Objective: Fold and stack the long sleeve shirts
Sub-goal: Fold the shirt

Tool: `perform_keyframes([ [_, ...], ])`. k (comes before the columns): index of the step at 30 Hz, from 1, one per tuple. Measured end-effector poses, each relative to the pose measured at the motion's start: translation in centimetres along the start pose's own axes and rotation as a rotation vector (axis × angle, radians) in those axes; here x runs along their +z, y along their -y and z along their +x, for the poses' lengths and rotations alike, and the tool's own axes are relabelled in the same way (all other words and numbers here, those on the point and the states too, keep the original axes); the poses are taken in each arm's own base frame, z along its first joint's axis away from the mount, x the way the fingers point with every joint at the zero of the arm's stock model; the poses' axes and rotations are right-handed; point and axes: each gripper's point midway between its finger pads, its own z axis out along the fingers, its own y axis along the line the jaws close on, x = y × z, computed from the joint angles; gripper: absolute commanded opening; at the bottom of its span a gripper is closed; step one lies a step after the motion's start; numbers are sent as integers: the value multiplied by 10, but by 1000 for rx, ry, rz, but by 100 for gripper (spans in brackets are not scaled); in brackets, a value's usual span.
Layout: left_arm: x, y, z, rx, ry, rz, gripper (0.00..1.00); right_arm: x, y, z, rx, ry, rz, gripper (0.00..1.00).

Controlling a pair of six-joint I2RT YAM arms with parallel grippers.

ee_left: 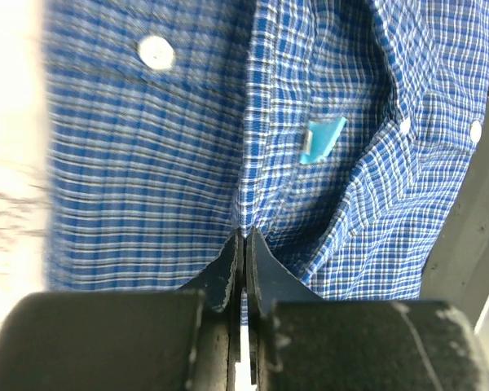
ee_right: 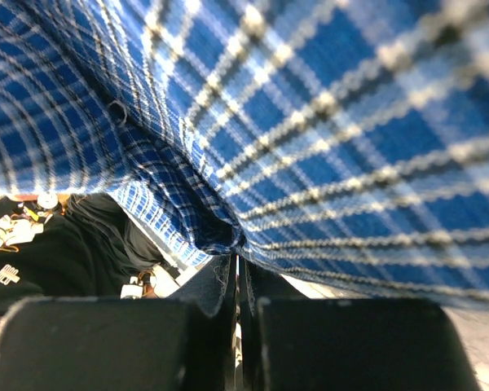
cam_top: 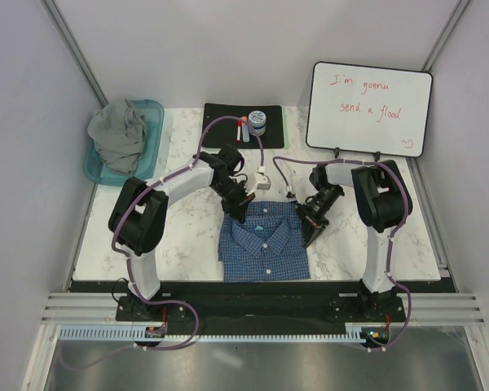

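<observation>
My left jaws and right jaws both pinch the checked shirt point(cam_top: 265, 244); lift unevenly and the fold probably slumps apart.

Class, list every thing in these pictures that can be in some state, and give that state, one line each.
blue check shirt: folded, on the table
grey shirt: crumpled in the teal tub
teal tub: upright, holding the grey shirt
left gripper: shut on the blue check shirt
right gripper: shut on the blue check shirt
whiteboard: upright, written on
</observation>
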Motion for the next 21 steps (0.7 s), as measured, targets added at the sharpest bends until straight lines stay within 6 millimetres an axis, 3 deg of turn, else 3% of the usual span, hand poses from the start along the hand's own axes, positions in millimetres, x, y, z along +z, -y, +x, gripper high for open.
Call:
perform_keyframes([
  [6,-15,-13,-24,55,32,-68,2,0,0,0,1,-1,0,0],
  [11,-20,-19,-28,79,26,-102,2,0,1,0,6,-1,-2,2],
  [12,-20,-20,-27,81,23,-107,2,0,1,1,6,-2,-3,9],
  [13,-20,-21,-27,83,20,-109,2,-1,1,1,1,-1,-3,24],
  [15,-20,-22,-27,86,19,-112,3,-3,1,1,-11,-6,-5,36],
  [16,-21,-22,-27,87,18,-114,4,-5,0,1,-27,-10,-5,52],
  [19,-20,-23,-27,90,18,-115,16,-23,-2,-4,-87,-5,-7,56],
  [21,-19,-24,-27,90,17,-114,29,-35,-3,-11,-126,17,0,57],
])
